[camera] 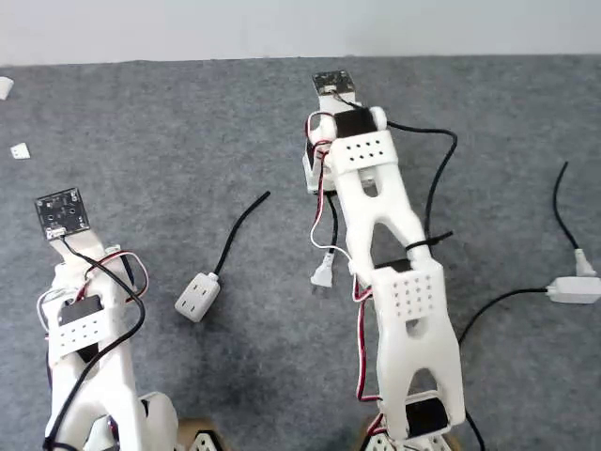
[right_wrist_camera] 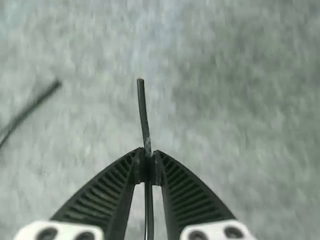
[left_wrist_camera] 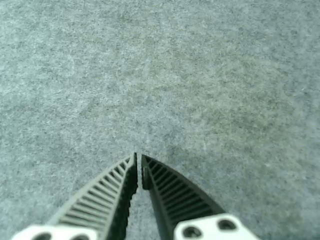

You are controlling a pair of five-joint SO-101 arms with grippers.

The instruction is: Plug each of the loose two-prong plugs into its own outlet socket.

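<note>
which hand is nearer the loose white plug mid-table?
Right. The right hand, shut on a black cord, is just beyond the plug; the left hand is far off, past the socket.

You have no text, number, label or sign to read here. The black cord (right_wrist_camera: 142, 110) pinched in the right gripper (right_wrist_camera: 146, 154) is plain along the length that shows. The white outlet socket (camera: 197, 297), well apart from that gripper, shows only its slots. Any marks on the white plug (camera: 322, 273) nearer that gripper are too small to tell.
</note>
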